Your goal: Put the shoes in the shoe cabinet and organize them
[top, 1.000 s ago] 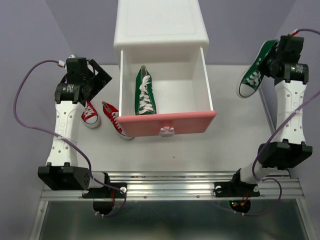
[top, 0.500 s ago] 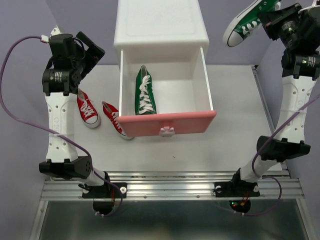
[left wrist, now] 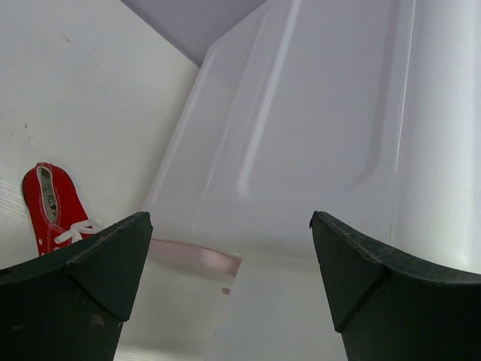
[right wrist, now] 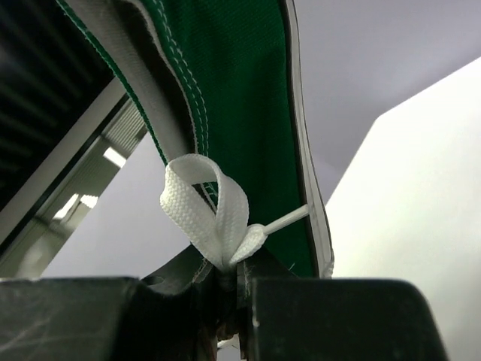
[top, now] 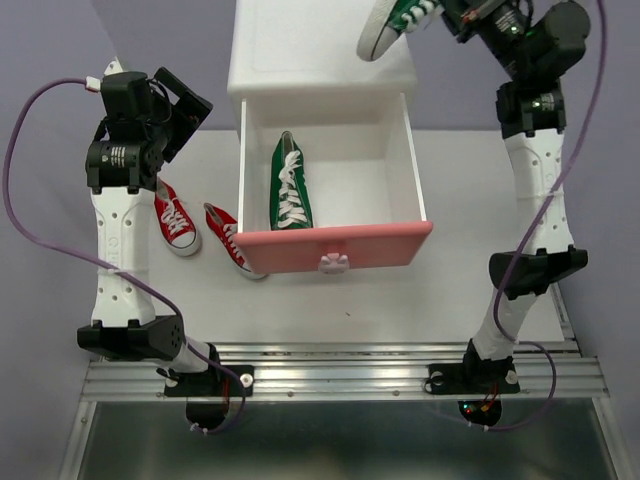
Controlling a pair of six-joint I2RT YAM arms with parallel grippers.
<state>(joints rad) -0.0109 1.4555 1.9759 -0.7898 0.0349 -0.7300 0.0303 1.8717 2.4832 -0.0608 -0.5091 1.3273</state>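
Since half a second ago our right hand (top: 468,18) has swung the green sneaker (top: 393,20) leftward, so that in the top view it now shows over the back right of the shoe cabinet (top: 320,60); our left hand (top: 182,102) has hardly stirred. Nearest us, the upper drawer (top: 335,243) stands pulled out, with one red sneaker (top: 230,240) on the table (top: 470,230) at its left front corner and the other red sneaker (top: 178,220) just beside that. Inside, the stowed green sneaker (top: 290,185) lies lengthwise along the left wall, leaving the right half free. Farther back, the left hand hovers beside the cabinet's side with its jaws spread and nothing between them. The right hand is clenched on the raised sneaker; the wrist view shows a lace (right wrist: 214,214) loop pinched at the fingers, so we judge the shoe may dangle and swing. We should bring it forward slowly, turn it parallel to its partner, clear the drawer's right wall, and let go only once the sole rests on the drawer floor. We can read no brand or label; the print on a red insole in the left wrist view is too small.
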